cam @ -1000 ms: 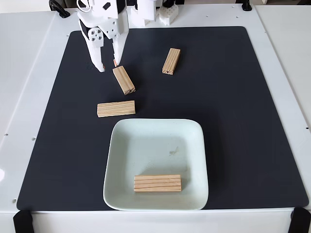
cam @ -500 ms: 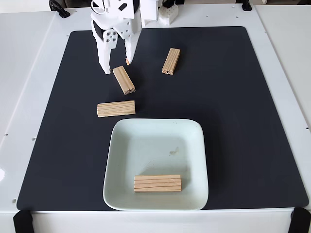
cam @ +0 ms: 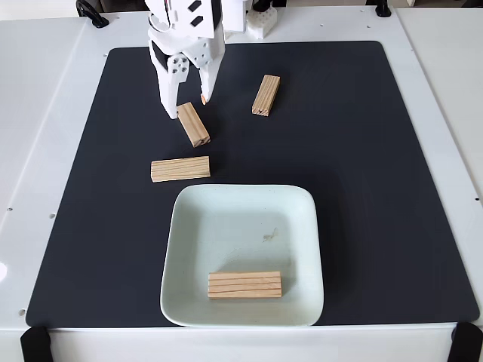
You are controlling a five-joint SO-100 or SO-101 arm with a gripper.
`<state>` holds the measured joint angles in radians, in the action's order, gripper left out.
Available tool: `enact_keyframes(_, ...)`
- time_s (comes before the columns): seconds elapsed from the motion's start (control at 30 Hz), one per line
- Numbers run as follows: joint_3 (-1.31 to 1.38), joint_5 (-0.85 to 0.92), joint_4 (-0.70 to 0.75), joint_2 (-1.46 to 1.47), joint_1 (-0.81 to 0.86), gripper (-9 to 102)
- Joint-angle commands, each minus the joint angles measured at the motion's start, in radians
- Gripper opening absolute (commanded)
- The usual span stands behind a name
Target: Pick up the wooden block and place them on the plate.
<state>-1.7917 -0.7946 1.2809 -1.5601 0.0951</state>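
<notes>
A: What is surrounding the work area in the fixed view?

B: A large black rectangular mat [cam: 355,188] is covering most of a white tabletop [cam: 45,151]. White arm-base parts [cam: 253,19] are sitting at the mat's far edge. Nothing is lying between the three loose blocks and the dish.

A: Effector?

B: The white two-finger gripper [cam: 185,107] is hanging over the far left part of the mat, jaws spread moderately, holding nothing. Its fingertips are straddling the far end of a small rectangular light-wood block with dark grain lines [cam: 193,124]; whether either tip is touching it, cannot tell.

A: Orientation of that block?

B: Long axis is running diagonally, far end pointing up-left toward the gripper, near end down-right.

A: The others?

B: A second like block [cam: 180,169] is lying just below it, near the dish's far left corner but apart from it, long axis nearly left-right. A third [cam: 266,95] is sitting to the right of the gripper, well apart, long axis nearly front-back with a slight lean. A fourth [cam: 244,284] is resting inside the large pale mint-green square plate with rounded corners [cam: 226,219], near its front rim, long axis left-right. The plate is showing a small dark speck near its middle.
</notes>
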Motion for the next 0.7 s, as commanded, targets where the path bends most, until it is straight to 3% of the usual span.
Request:
enact_keyframes(0.0, -0.002, -0.011, -0.020, -0.008, 0.008, 23)
enact_keyframes(0.67, -0.018, -0.012, -0.110, 0.066, 0.011, 23)
